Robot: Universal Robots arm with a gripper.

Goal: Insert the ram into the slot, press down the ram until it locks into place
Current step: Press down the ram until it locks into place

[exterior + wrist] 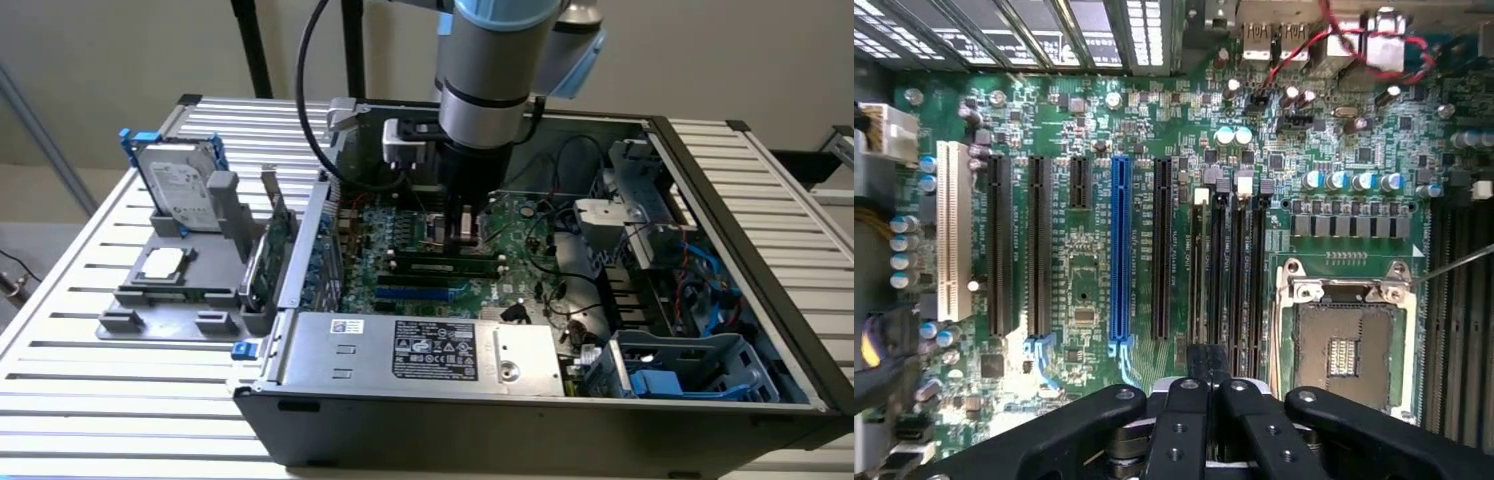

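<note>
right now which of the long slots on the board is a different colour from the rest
The bright blue slot. It stands among the long black slots, and a white slot sits further out; the blue one is the only one of its colour.

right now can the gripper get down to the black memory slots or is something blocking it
Probably yes. The gripper hangs over the board, the black memory slots right by it with nothing between. The CPU socket sits beside them, and the red cables lie off at the board's edge.
</note>
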